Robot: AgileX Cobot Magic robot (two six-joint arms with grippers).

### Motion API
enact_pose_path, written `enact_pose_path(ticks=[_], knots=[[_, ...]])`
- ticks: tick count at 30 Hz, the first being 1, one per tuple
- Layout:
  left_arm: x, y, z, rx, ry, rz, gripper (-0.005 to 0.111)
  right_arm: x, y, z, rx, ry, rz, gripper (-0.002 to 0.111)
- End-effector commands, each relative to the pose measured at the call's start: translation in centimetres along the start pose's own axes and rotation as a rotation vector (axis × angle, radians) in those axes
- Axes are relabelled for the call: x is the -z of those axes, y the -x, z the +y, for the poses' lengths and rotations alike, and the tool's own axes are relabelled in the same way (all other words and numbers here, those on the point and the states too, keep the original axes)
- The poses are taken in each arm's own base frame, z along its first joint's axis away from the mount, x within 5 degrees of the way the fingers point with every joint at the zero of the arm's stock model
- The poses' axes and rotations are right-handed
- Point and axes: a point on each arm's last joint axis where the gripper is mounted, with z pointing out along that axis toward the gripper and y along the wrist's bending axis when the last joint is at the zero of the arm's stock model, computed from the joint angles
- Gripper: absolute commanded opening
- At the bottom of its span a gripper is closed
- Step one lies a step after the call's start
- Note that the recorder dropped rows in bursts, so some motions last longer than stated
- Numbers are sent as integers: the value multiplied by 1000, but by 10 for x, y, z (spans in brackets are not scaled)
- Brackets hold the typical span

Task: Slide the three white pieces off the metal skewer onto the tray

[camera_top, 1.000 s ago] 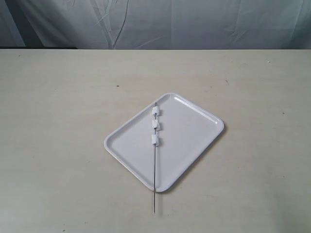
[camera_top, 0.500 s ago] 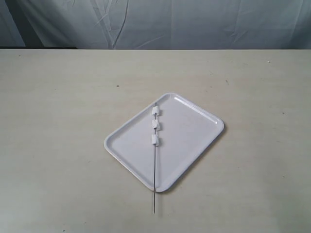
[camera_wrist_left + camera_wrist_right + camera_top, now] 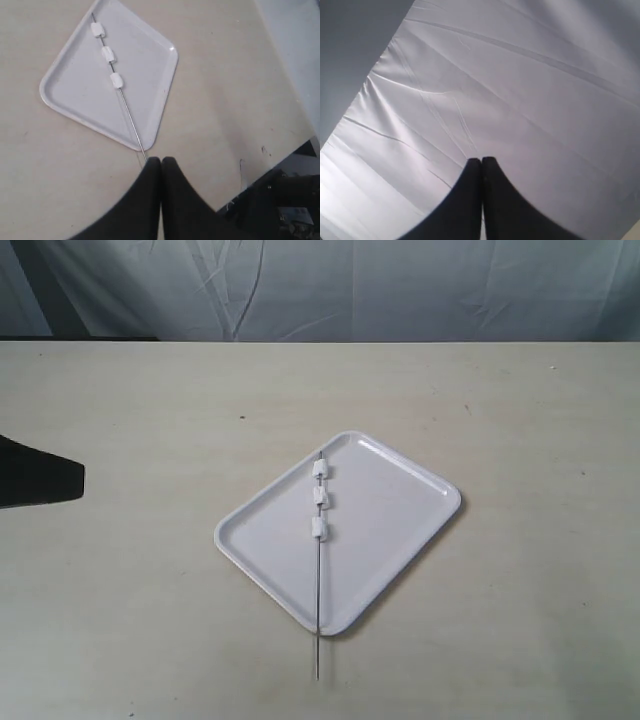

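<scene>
Both hands are pressed shut and hold nothing. The left hand (image 3: 161, 162) looks down on the tray (image 3: 390, 525) from above the bench (image 3: 130, 620); the right hand (image 3: 481, 162) faces only a white cloth (image 3: 530, 100). The metal skewer (image 3: 318, 590) lies across the tray, its near end over the rim, with the three white pieces (image 3: 320, 497) on its far half. The approach seems only to be starting: next, a hand must open and pinch the bare near end. Nothing stands in the way.

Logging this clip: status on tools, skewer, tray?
Left tool shut, empty; right tool shut, empty. Skewer across tray, three white pieces threaded on. Nothing blocking.
</scene>
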Motion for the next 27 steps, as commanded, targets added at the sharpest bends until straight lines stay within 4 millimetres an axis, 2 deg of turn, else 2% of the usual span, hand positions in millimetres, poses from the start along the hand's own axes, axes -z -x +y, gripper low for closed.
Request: enact_pose_path(ticks=[1, 4, 5, 6, 9, 12, 15, 18, 22, 27], knots=[[-16, -2, 10, 34, -75, 31, 0, 1, -2, 2, -91, 28, 20, -1], [-31, -5, 23, 103, -117, -8, 0, 0, -2, 18, 32, 126, 76, -1], [-35, -7, 26, 95, -131, -9, 0, -1, 2, 30, 88, 184, 77, -1], [-40, -9, 31, 85, -142, -6, 0, -1, 7, 46, 218, 270, 77, -1], [-51, -14, 39, 52, -178, 36, 0, 1, 34, 92, 512, 413, 7, -1], [-58, -12, 44, 54, -231, 55, 9, -11, 61, 120, 628, 330, -13, -1], [-65, -11, 50, 57, -227, 70, 22, -35, 76, 133, 705, 236, 9, 0], [-78, -13, 53, 57, -204, 114, 36, -68, 75, 132, 671, 150, 88, 13], [-100, -16, 54, 39, -166, 153, 38, -115, 45, 114, 644, 113, 281, 35], [-120, -22, 50, 31, -183, 208, 38, -159, 5, 75, 785, 36, 531, 36]])
